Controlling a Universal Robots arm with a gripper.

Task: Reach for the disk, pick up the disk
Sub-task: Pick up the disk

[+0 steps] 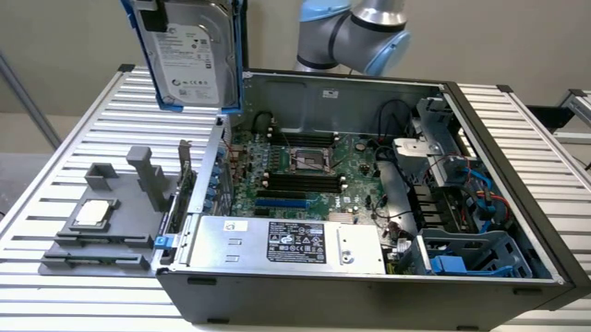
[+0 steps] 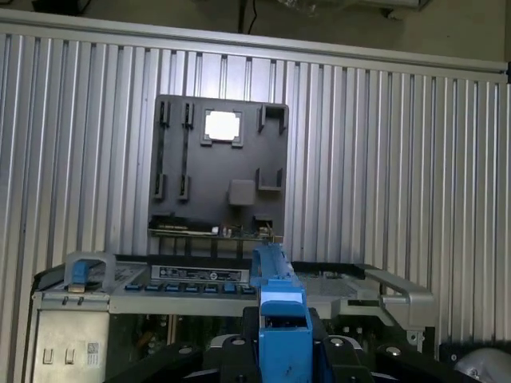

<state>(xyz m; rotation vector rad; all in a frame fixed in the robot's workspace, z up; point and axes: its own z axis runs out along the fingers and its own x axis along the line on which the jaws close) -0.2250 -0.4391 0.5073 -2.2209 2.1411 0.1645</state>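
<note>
1 disk (image 1: 189, 59) lifted upright, clamped edge-on in 1 gripper (image 2: 281, 335), below it 1 open computer case (image 1: 499, 290), 1 grey tray (image 2: 219, 171)

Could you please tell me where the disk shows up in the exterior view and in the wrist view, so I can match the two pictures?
Exterior view: the disk is at the top, towards that view's left, held upright in the air above the open computer case.
Wrist view: its blue rail appears edge-on, close to the camera.
Shared landmark: the dark grey fixture plate carrying the small square silver chip.
</note>
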